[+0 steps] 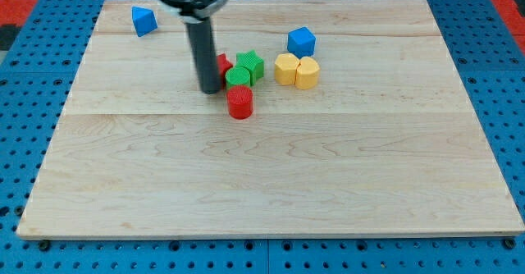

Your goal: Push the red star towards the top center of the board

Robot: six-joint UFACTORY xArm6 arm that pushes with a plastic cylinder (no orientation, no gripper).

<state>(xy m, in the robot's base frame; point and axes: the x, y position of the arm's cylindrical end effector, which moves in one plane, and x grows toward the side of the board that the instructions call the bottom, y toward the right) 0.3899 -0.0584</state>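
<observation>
A pale wooden board (pixel 271 192) with visible grain is laid on a blue pegboard (pixel 509 102). No claw is fitted — only a straight dark rod, holding nothing. My tip (pixel 210 90) is set down left of the board's centre, towards the top edge. The red star (pixel 222 64) is seen just to the tip's right, touching or nearly so, largely hidden behind the rod — only a glossy red sliver shows, its points not made out.
</observation>
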